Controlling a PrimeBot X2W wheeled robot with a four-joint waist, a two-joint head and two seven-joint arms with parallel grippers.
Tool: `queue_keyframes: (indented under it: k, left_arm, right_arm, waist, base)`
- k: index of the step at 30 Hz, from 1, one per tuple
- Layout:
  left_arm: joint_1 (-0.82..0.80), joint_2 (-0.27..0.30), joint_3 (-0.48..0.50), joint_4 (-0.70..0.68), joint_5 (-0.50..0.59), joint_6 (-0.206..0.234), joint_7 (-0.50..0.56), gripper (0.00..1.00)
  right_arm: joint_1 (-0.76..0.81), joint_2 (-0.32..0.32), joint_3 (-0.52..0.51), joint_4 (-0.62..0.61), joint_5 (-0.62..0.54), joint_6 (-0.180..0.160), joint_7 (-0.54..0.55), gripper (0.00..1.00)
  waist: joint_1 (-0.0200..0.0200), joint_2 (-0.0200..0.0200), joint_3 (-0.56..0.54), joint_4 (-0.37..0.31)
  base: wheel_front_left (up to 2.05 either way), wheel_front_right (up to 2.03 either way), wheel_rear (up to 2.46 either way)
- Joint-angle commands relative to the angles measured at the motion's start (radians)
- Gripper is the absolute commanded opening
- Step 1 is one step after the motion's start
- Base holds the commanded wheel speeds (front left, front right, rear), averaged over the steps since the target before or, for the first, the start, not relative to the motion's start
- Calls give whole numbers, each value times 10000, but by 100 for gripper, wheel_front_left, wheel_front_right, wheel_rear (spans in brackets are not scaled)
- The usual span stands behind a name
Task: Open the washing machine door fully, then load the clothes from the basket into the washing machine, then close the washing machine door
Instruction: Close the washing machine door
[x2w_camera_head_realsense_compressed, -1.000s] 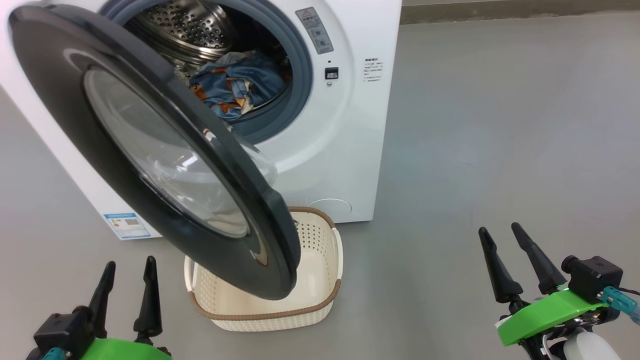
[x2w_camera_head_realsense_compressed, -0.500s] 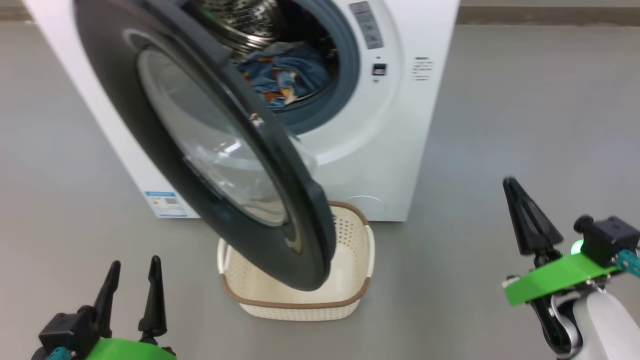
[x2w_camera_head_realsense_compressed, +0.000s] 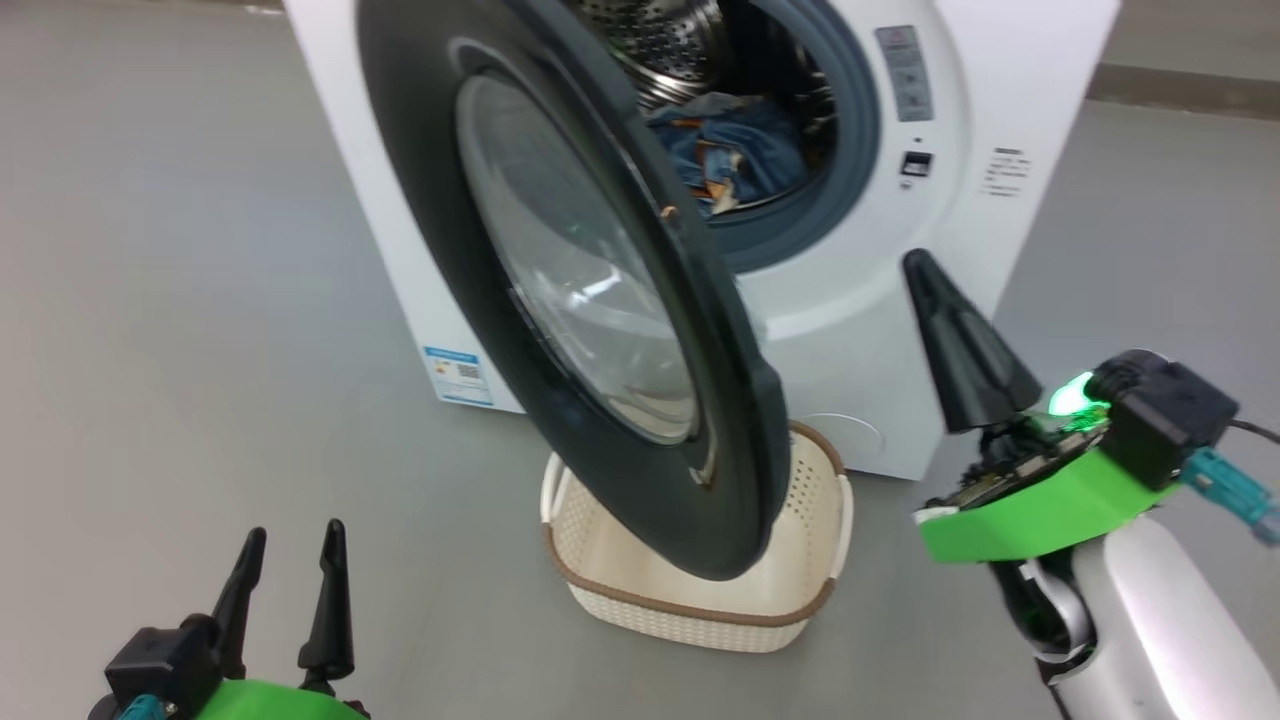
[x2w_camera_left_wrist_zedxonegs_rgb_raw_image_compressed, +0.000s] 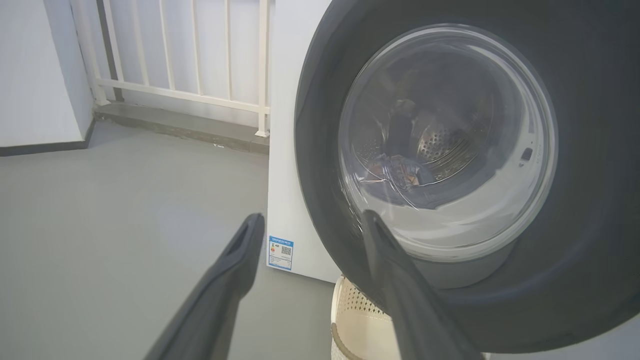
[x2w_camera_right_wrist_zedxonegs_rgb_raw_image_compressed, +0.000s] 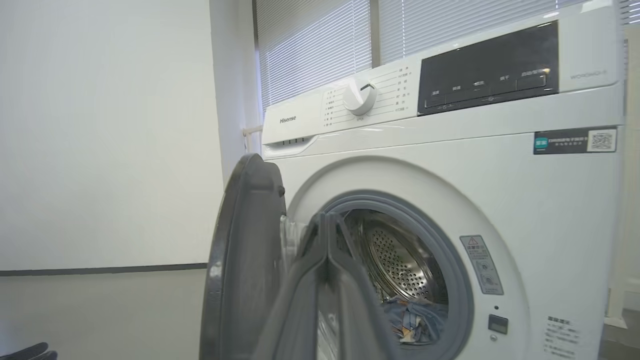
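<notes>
The white washing machine (x2w_camera_head_realsense_compressed: 1010, 90) stands with its door (x2w_camera_head_realsense_compressed: 430, 160) swung out, black rim and glass bowl facing me. Blue clothes (x2w_camera_head_realsense_compressed: 745, 150) lie in the steel drum (x2w_camera_head_realsense_compressed: 660, 35). Below the door sits the basket (x2w_camera_head_realsense_compressed: 690, 628), part of it hidden by the rim; the visible inside holds nothing. My left gripper (x2w_camera_head_realsense_compressed: 290, 545) is open at the lower left, apart from the door (x2w_camera_left_wrist_zedxonegs_rgb_raw_image_compressed: 575, 280). My right gripper (x2w_camera_head_realsense_compressed: 922, 265) is shut on nothing, raised before the machine's front. In the right wrist view its shut fingers (x2w_camera_right_wrist_zedxonegs_rgb_raw_image_compressed: 327, 260) point at the door (x2w_camera_right_wrist_zedxonegs_rgb_raw_image_compressed: 240, 260) edge and the clothes (x2w_camera_right_wrist_zedxonegs_rgb_raw_image_compressed: 415, 320).
Grey floor (x2w_camera_head_realsense_compressed: 180, 250) spreads around the machine. A white railing (x2w_camera_left_wrist_zedxonegs_rgb_raw_image_compressed: 200, 55) on a raised kerb runs behind it at the left. A blue label (x2w_camera_head_realsense_compressed: 458, 374) marks the machine's side. A control knob (x2w_camera_right_wrist_zedxonegs_rgb_raw_image_compressed: 360, 97) and a dark panel (x2w_camera_right_wrist_zedxonegs_rgb_raw_image_compressed: 487, 67) top the machine (x2w_camera_right_wrist_zedxonegs_rgb_raw_image_compressed: 550, 200).
My right gripper has shut and risen toward the machine's front. The head camera has turned, shifting machine, door and basket rightward in view. The left gripper stays open.
</notes>
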Motion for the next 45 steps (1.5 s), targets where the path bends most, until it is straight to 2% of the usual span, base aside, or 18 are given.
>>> queue_keyframes:
  k: [1, 6, 10, 19, 30, 38, 45]
  left_arm:
    - [-222, 200, 297, -196, -23, -23, -64, 100]
    - [-244, 229, 191, -157, -47, -23, -65, 100]
    - [-241, 248, 151, -117, -79, -23, -65, 100]
    - [-219, 296, 174, -116, -159, -23, -65, 100]
    - [-218, 330, 148, -133, -239, -23, -65, 100]
    - [-299, 418, 131, -185, -291, -23, -65, 100]
    - [-473, 400, 137, -252, -364, -23, -65, 100]
  right_arm:
    - [-329, 86, 320, -332, -4, 98, -46, 0]
    - [-435, 95, 1305, -536, 70, 98, -46, 0]
    - [-320, -4, 2080, -232, 120, 98, -46, 0]
    - [-150, -287, 3399, 1629, 273, 98, -46, 0]
    - [-299, -314, 3466, 3472, 809, 98, -46, 0]
    - [-356, -299, 2946, 3835, 934, 98, -46, 0]
    - [-619, -596, 2069, 3927, 800, 98, -46, 0]
  waist:
    - [0, 0, -101, 524]
    - [0, 0, -166, 1041]
    - [0, 0, -227, 1364]
    - [0, 0, -257, 1641]
    - [0, 0, -124, 1469]
    - [0, 0, 90, 1359]
    - [0, 0, 614, 1326]
  base:
    - [0, 0, 0]
    - [0, 0, 0]
    - [0, 0, 0]
    - [0, 0, 0]
    - [0, 0, 0]
    - [0, 0, 0]
    - [0, 0, 0]
